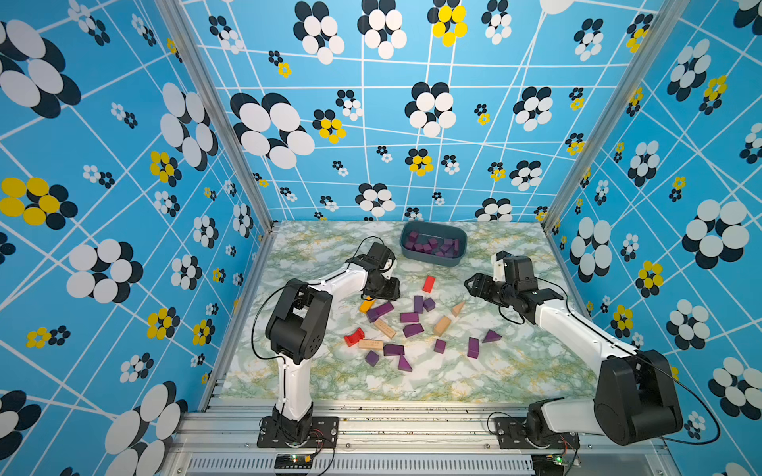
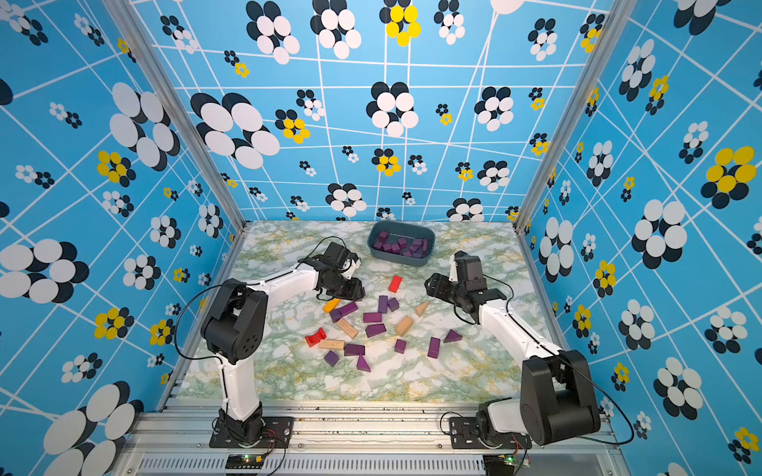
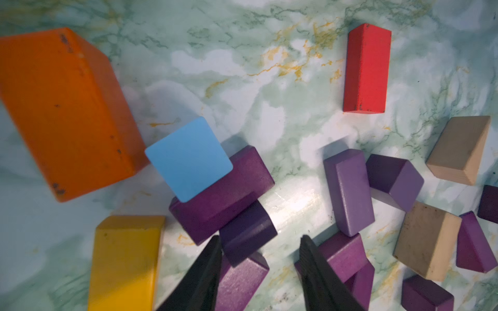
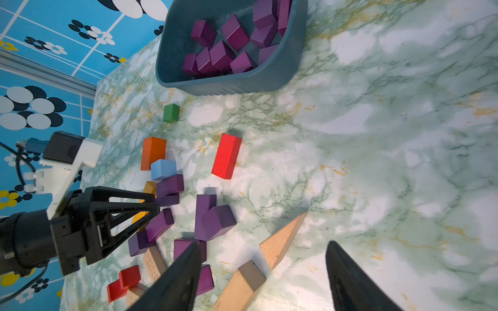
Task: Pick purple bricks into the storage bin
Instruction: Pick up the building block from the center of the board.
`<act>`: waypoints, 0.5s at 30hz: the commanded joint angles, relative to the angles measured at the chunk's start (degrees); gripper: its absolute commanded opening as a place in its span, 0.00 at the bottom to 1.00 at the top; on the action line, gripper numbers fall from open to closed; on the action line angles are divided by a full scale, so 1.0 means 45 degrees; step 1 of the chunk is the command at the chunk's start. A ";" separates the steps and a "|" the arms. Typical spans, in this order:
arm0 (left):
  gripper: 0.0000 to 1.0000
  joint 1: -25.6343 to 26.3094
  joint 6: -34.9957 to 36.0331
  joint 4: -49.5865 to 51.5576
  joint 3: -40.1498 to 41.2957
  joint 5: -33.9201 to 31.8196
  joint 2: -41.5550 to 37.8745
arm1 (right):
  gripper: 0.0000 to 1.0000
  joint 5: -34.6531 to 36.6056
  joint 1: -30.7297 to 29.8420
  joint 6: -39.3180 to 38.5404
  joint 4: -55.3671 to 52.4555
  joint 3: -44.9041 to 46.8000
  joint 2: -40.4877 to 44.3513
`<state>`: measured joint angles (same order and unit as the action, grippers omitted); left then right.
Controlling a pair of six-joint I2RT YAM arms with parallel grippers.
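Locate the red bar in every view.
In a top view: red bar, between storage bin and pale purple bar.
In a top view: same spot.
Left wrist: alone on the marble tabletop.
Right wrist: between storage bin and pale purple bar.
Shared landmark: that pale purple bar, in all four.

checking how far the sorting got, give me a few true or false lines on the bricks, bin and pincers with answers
1. The bin holds purple bricks. True.
2. Every purple brick is in the bin. False: many lie on the table.
3. The red bar is in the bin. False: it lies on the table.
4. The right pincer is open and empty. True.
5. The left pincer is over the bin. False: it hangs over bricks on the table.
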<state>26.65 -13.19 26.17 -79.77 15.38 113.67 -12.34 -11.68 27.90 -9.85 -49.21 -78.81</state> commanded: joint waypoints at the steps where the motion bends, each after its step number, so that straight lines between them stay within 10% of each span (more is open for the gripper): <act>1: 0.47 0.0104 0.0366 0.0750 -0.0567 -0.0287 0.0489 | 0.75 0.0157 0.0057 -0.0334 -0.0355 -0.0055 0.0297; 15: 0.49 0.0583 0.0645 0.1308 -0.1116 -0.1462 0.1020 | 0.75 0.0593 0.0057 -0.0575 -0.0663 -0.0038 0.0237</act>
<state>28.84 -11.20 30.09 -83.31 10.66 116.62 -10.76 -11.68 26.15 -11.60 -49.21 -78.00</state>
